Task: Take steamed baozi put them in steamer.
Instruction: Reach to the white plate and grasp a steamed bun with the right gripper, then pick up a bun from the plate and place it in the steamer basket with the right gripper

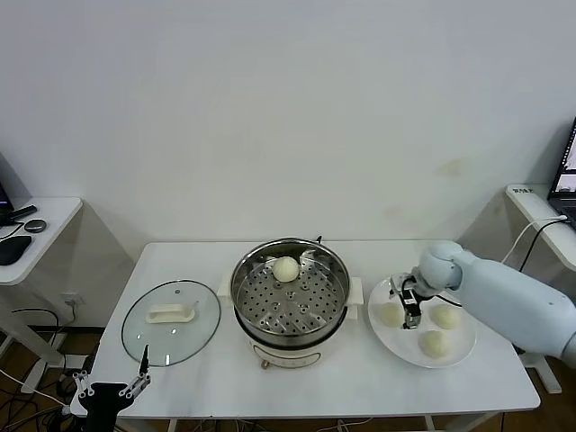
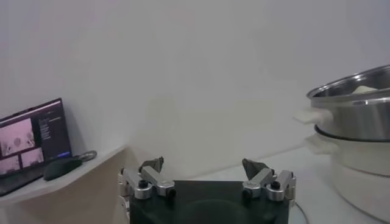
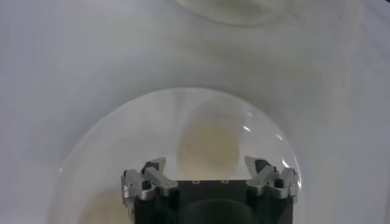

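Note:
The steamer (image 1: pixel 290 301), a shiny steel pot with a perforated tray, stands mid-table and holds one steamed baozi (image 1: pixel 285 269) at its far side. Three more baozi (image 1: pixel 389 313) (image 1: pixel 446 316) (image 1: pixel 435 343) lie on a white plate (image 1: pixel 400 353) to the right. My right gripper (image 1: pixel 409 306) hangs open just over the plate, beside the leftmost bun. In the right wrist view that baozi (image 3: pixel 207 143) lies just ahead of the gripper (image 3: pixel 207 167), between its spread fingers, with no contact visible. My left gripper (image 1: pixel 112 387) is parked open over the table's front left corner.
A round glass lid (image 1: pixel 171 321) with a white handle lies flat left of the steamer. Side desks flank the table, the left one with a laptop (image 2: pixel 30 137) and a mouse (image 2: pixel 61 167). The steamer's wall (image 2: pixel 359 103) rises to one side of the left gripper (image 2: pixel 204 167).

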You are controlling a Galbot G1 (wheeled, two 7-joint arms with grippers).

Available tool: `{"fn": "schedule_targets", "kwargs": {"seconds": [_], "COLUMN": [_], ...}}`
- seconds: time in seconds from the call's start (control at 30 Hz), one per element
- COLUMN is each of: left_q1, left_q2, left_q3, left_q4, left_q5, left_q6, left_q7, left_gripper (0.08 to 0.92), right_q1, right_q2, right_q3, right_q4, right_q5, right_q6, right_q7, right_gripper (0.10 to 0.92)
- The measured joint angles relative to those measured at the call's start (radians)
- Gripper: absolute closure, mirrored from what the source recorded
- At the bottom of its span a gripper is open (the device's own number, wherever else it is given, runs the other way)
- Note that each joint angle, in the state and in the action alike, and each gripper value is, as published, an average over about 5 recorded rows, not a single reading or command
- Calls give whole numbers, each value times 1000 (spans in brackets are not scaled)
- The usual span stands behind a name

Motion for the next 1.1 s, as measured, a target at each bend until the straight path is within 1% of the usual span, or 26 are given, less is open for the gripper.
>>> {"fn": "schedule_targets", "kwargs": {"seconds": [0.1,0.37,0.5,0.6,0.83,0.97,1.1], "left_q1": [-1,1,1,1,-5,-18,-33], "left_q2": [-1,0,1,2,13,18,23], "left_q3": [1,2,2,2,6,15,25], "left_q4": [1,-3,-9,-13,-22,-19,-14], "left_q5": [0,1,0,0,-4,-5,-6], "left_q6": [-1,-1,-1,-1,0,5,9], "left_q7": [0,0,0,1,2,2,3], "left_gripper": [177,177,177,177,177,177,177], "right_q1": [-7,-14,-8,5,99,224,390], "right_q2": [11,20,19,12,-42,-74,-78], "right_q3": [7,14,14,11,-26,-95,-195], "right_q4": [-14,-24,-20,-10,51,111,180], "right_q5": [-7,-5,2,12,76,154,263], "right_q6": [-4,-10,-14,-20,-40,-66,-110], "right_q7": [0,-10,-17,-23,-40,-37,-19], "right_gripper": [267,499,582,611,606,601,601]}}
